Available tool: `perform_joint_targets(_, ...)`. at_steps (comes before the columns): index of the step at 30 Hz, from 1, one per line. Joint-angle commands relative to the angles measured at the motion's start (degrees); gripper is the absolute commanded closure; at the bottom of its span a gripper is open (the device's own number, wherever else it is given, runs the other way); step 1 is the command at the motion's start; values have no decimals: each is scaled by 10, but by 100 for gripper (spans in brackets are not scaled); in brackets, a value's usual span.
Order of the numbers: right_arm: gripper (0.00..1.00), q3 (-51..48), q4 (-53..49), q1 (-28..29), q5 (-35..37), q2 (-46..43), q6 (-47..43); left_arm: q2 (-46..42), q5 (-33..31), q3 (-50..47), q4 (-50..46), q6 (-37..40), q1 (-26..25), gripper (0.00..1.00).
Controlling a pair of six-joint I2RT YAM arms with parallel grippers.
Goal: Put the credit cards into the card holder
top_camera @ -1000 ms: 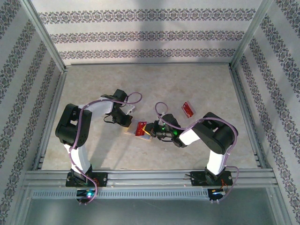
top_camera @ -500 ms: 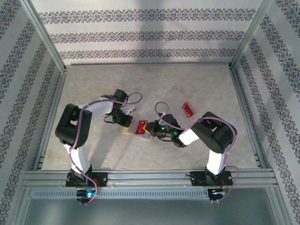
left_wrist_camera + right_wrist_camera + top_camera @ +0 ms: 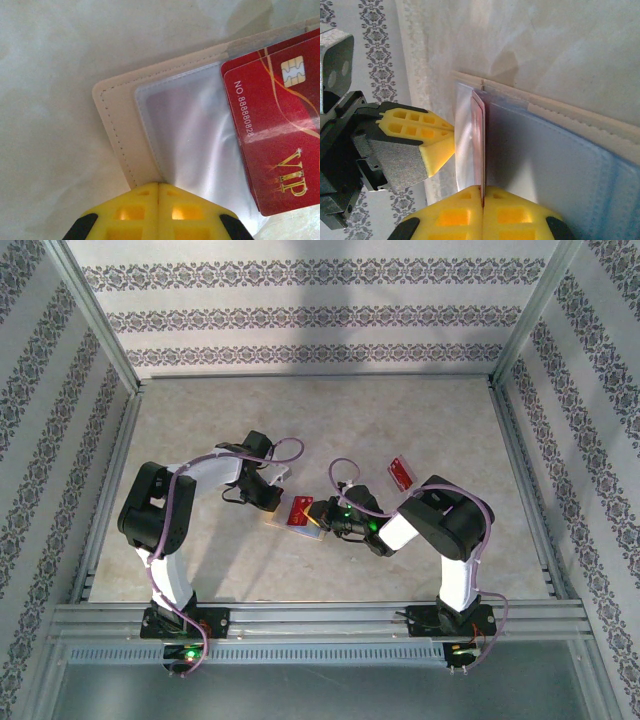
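Jaws unchanged, card (image 3: pixel 479 142) pinched — right arm (image 3: pixel 445 522) swings left.

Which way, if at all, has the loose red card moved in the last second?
No, it hasn't. The loose credit card sits just as far from the right rail as before.

Bright even light, soft shadows, wrist close-ups slightly soft, mild glare
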Motion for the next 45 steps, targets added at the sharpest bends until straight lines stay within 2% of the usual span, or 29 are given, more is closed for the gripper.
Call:
perform_joint_targets(1,100,-6,2,0,12,8,8,2,-11,-18,-5,0,-14,100)
perform_joint_targets(24,100,-18,0,13,63,0,17,4,-8,-9,-10,-3,-20,100)
perform_joint_targets(37,100,-37,-38,9,40,-27,22,9,-13,-7,-10,-2,-19,100)
perform_joint_targets(45,100,-10,-79,8,26,-26,5,13,-13,-4,-12,-2,-21,100)
